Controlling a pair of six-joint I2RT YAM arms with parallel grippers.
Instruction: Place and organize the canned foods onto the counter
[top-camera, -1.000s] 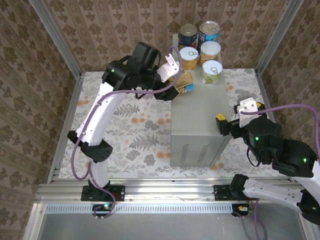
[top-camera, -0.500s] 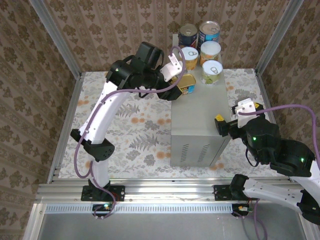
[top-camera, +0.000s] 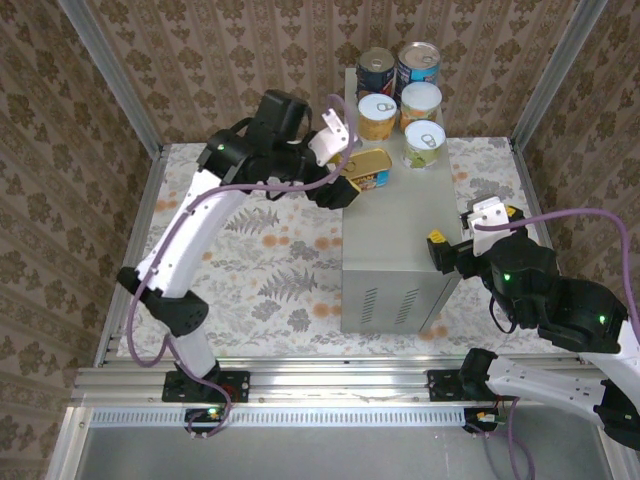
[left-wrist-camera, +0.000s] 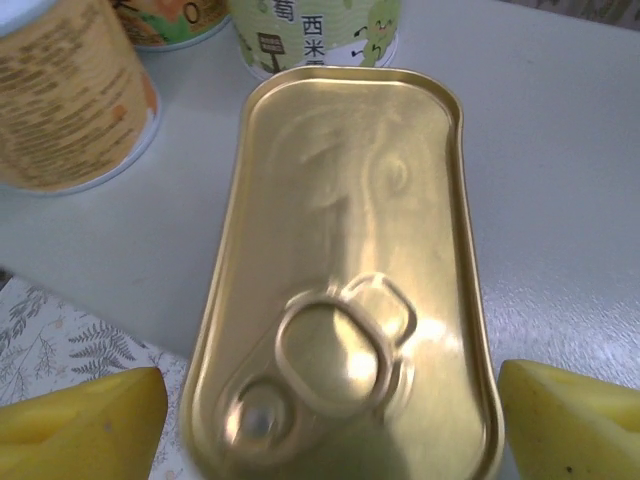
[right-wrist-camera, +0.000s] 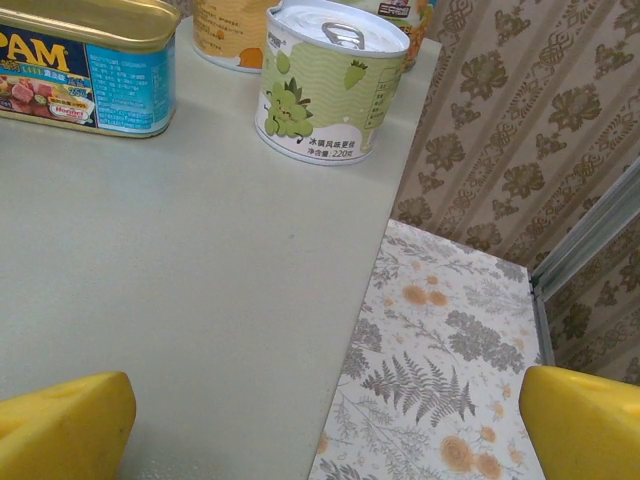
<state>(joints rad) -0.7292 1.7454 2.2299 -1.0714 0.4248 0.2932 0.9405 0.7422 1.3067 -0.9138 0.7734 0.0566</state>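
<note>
Left gripper spread, its yellow fingers flanking the near end of the flat gold tin, which lies flat on the counter just beside the green-labelled can. Right gripper gapes wide at the counter's right edge

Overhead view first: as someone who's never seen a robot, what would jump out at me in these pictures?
A tall grey box stands in the middle of the floral floor, with five round cans huddled at its far end. Beside them on the box lies a flat gold tin, and the left gripper straddles one end of it. The right gripper hangs open over the box's bare top.
</note>
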